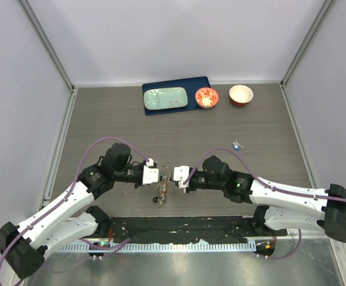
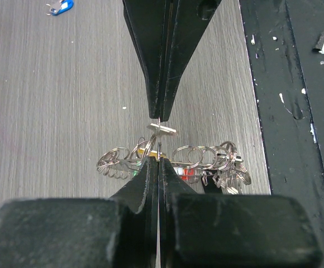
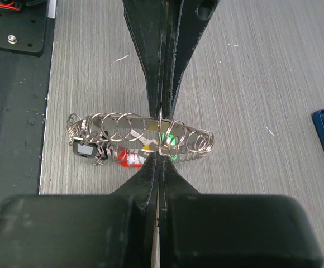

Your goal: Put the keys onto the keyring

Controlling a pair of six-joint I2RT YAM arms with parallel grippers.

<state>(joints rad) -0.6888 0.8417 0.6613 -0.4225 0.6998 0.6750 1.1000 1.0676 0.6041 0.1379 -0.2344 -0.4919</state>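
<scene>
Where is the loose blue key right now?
In the top external view, the blue-headed key lies alone on the table, right of centre, between the right arm and the red bowl.

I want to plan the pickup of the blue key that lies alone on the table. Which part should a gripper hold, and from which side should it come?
Probably the plastic head of the blue key, pinched across its narrow width, coming straight down from above. It lies flat on the table with nothing close beside it, and the head looks thicker than its small metal end.
</scene>
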